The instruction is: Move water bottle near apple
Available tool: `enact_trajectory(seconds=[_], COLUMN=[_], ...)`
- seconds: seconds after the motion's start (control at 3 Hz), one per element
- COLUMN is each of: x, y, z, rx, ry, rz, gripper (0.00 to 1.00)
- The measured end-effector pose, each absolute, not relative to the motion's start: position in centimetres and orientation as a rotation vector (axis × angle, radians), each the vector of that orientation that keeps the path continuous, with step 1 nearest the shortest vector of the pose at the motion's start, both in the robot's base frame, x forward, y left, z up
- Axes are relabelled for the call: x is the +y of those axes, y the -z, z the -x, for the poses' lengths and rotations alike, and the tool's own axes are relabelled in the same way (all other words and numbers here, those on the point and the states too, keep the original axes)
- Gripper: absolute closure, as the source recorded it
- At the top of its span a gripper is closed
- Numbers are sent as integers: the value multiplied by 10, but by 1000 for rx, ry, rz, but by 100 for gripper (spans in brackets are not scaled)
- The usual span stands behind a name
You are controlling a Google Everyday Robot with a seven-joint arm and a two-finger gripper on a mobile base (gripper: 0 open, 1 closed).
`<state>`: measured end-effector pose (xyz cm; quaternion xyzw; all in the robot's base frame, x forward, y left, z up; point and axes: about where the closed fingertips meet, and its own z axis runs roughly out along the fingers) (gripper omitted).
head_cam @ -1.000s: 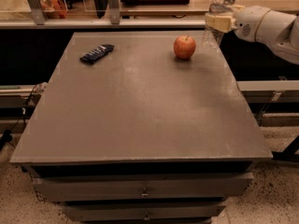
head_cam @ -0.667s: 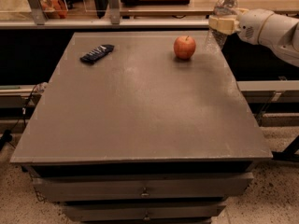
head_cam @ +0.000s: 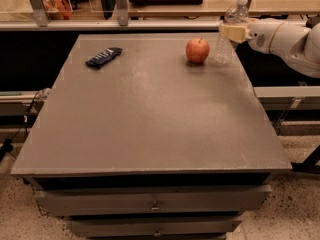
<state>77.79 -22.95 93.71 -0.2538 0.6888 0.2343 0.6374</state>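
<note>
The water bottle (head_cam: 226, 48), clear with a white cap, stands slightly tilted at the table's far right edge, just right of the red-orange apple (head_cam: 198, 50). A small gap separates them. My gripper (head_cam: 234, 32) reaches in from the right on a white arm and is shut on the water bottle around its middle, with a cream finger (head_cam: 231, 32) across its front. The bottle's base is at the tabletop; I cannot tell whether it rests on it.
A dark blue wrapper bar (head_cam: 103, 57) lies at the far left of the grey table (head_cam: 150, 124). Drawers sit under the table's front edge. A shelf with a rail runs behind the table.
My gripper has lowered the water bottle a little and brought it slightly left, closer to the apple. The apple and the wrapper bar have not moved.
</note>
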Motion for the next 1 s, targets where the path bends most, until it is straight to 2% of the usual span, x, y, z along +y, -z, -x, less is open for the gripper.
enact_trajectory(seconds=[1.0], x=[-218], y=[-920], z=[-786], rx=[1619], ry=[-601], rz=[576], gripper=[32])
